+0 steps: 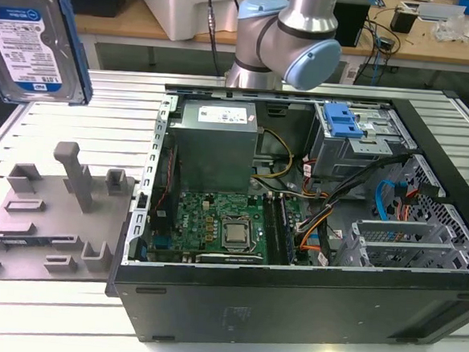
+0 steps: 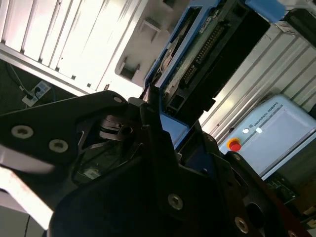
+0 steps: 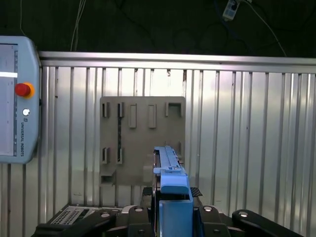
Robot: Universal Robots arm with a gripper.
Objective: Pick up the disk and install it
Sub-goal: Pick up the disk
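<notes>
In the exterior view the disk (image 1: 33, 37) is held off the table (image 1: 102, 110) at ten o'clock from the computer case (image 1: 290, 301), so the carry is judged in hand, and alignment with the drive cage (image 1: 350, 150) is called for. In the second wrist view the disk (image 2: 195, 59) is clamped by its blue bracket (image 2: 173, 129) between the jaws. In the first wrist view the disk (image 3: 165, 158) sits edge-on, centred between them.

So the whole setup sits on a ribbed aluminium table (image 1: 103, 94) with slats running across it. Directly on it: a flat grey fixture plate (image 1: 46, 227) with upright holders toward the exterior view's left, an open black computer case (image 1: 289, 309) just beside it, and in the first wrist view a pendant controller (image 3: 17, 103) lying flat, apart from the plate.
</notes>
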